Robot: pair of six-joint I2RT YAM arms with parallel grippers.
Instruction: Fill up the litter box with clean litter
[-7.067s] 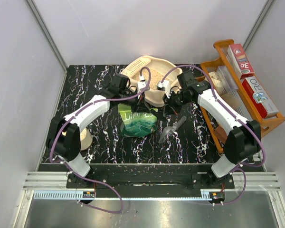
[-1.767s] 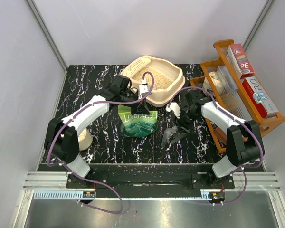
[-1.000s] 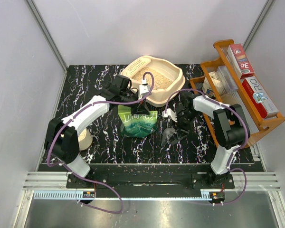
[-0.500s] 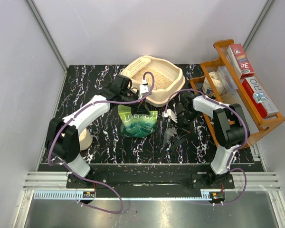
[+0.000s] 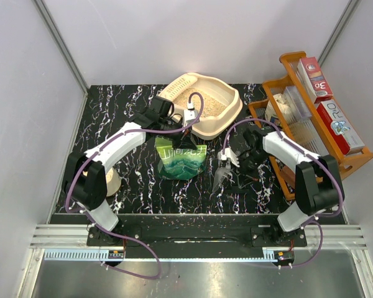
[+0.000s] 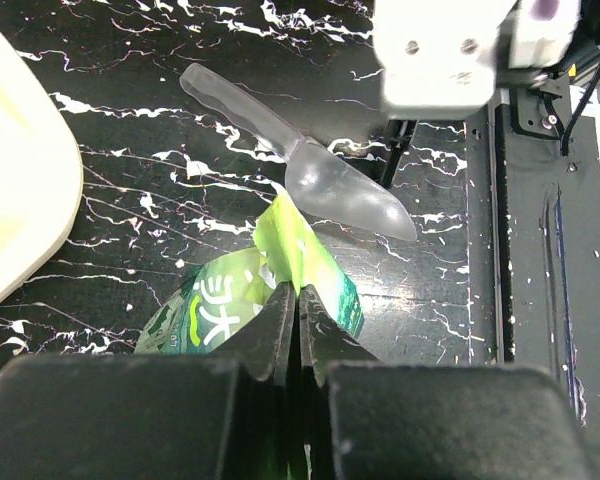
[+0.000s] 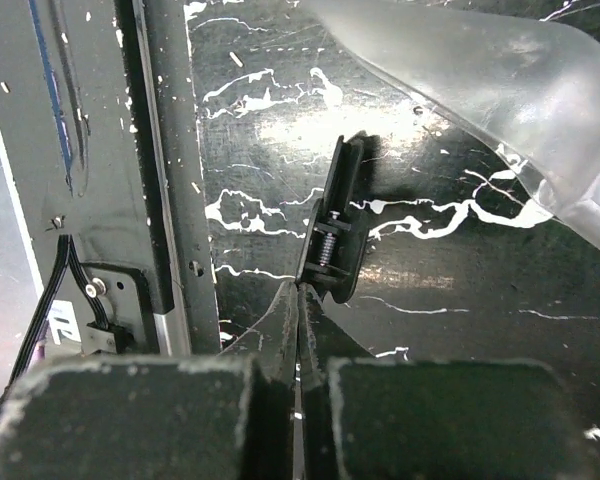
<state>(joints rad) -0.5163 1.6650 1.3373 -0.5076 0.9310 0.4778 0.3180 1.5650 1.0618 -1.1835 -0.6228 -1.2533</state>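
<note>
**Asker:** Where is the litter box, and what is in it?

**Robot:** The cream litter box [image 5: 231, 107] sits at the far edge of the black marbled worktop [image 5: 121, 127], about midway along it. Its slotted sieve section is at the tray's far-left corner. Pale tan litter [image 5: 202, 105] covers the floor of the tray.

**Asker:** What is your left gripper doing?

**Robot:** My left gripper [image 6: 298, 300] is closed tight on the top fold of the green bag [image 6: 242, 300]. The thin green film is pinched between the two black fingers. The bag stands just on the near side of the litter box, towards the middle of the worktop.

**Asker:** And the right one?

**Robot:** My right gripper [image 7: 298, 288] has its fingers pressed together with no gap showing. Their tips meet the near end of a small black clip [image 7: 335, 232] that lies on the worktop. I cannot tell whether any part of the clip is pinched between them.

**Asker:** Anything else close by?

**Robot:** A clear scoop [image 5: 222, 176] lies on the worktop just to the right of the green bag, beside the clip. An orange wooden rack [image 5: 287, 62] holding boxes stands along the right edge.
</note>
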